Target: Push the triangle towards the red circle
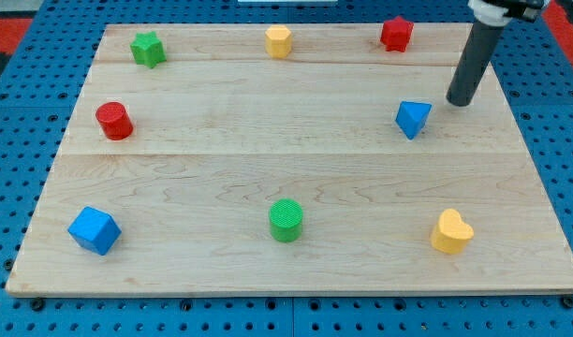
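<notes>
Camera view: blue triangle (413, 118) sits far to the right of red circle (113, 121); my tip (458, 99) stands just right of the triangle, apparently not touching; no gripper; push seems unstarted.

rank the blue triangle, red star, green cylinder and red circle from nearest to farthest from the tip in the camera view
From my tip:
1. blue triangle, just to its left and below
2. red star, up near the view's top
3. green cylinder, bottom centre
4. red circle, far left
</notes>
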### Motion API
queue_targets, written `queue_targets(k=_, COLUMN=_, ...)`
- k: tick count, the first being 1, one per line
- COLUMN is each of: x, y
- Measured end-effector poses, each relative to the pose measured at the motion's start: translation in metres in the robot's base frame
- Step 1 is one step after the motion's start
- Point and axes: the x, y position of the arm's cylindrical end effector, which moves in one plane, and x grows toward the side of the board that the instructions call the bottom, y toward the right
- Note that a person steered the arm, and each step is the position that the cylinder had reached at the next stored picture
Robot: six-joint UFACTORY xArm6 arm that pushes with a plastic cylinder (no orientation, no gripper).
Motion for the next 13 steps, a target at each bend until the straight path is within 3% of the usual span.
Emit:
queue_targets(k=4, x=-0.094, y=0.006)
queue_targets(k=5, x=-0.065, y=0.012)
queue_targets(k=6, x=0.014, y=-0.017)
queue_targets(k=7, x=0.060, y=-0.057)
queue_targets(k=8, x=0.068, y=-0.064)
queue_targets(k=10, x=0.045, y=-0.168)
queue_targets(k=11, x=0.025, y=-0.127)
queue_targets(k=12, x=0.001, y=-0.122)
queue_targets(k=13, x=0.010, y=-0.187)
